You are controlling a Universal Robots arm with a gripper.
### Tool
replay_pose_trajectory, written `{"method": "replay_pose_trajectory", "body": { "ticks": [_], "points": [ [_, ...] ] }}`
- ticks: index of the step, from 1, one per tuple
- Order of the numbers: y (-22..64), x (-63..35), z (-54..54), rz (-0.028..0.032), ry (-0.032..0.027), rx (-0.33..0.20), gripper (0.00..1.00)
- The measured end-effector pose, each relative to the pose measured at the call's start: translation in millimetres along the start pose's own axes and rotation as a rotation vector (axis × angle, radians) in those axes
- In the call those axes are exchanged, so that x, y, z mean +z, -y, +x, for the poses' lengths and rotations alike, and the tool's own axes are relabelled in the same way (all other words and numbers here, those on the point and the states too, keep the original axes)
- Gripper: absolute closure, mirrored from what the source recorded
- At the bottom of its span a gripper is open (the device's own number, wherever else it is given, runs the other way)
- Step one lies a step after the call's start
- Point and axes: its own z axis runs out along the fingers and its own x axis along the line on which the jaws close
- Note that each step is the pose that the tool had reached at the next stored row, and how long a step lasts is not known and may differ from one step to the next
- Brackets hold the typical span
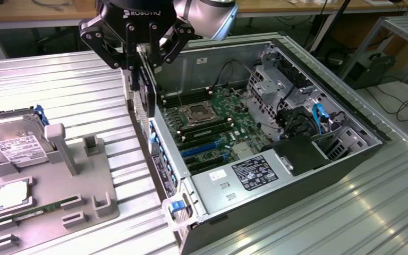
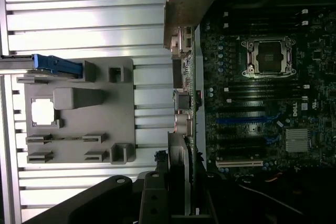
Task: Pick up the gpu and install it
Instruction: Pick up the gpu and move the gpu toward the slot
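- The jaws are pinching the gpu [image 1: 143, 93] by its upper edge, standing narrow with the card clamped between them.
- The gpu is hanging straight down from the jaws, upright and on edge.
- Its lower end is reaching down to the rim of the open case [image 1: 275, 212], at the case wall on the exterior view's left.
- In the wrist view the gpu is running away from the jaws as a thin strip. Its component side is facing the tray side, and its board edge is facing the inside of the case.
- The motherboard [image 1: 214, 119] is lying on the case floor, below the jaws and toward the exterior view's right of them.
- The socket [image 1: 194, 111] is sitting on the motherboard, just beside the hanging card's lower end in the exterior view.
- The blue slots [image 1: 204, 149] are lying below the jaws and nearer the camera. The gpu is hanging apart from them and is not yet seated.
- The grey tray [image 1: 55, 186] is resting on the ribbed table [image 1: 62, 85], well apart from the jaws, below them and to the exterior view's left.
- The hard drive [image 1: 13, 143] is lying at the tray's far end, and the memory stick [image 1: 37, 209] is lying in a groove at its near end. Both are far from the jaws.
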Motion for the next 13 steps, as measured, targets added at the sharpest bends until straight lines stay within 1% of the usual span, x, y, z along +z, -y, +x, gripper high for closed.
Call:
{"method": "replay_pose_trajectory", "body": {
  "ticks": [13],
  "points": [
    [-0.3, 0.2, -7.4, 0.0, 0.0, 0.0, 0.72]
  ]
}}
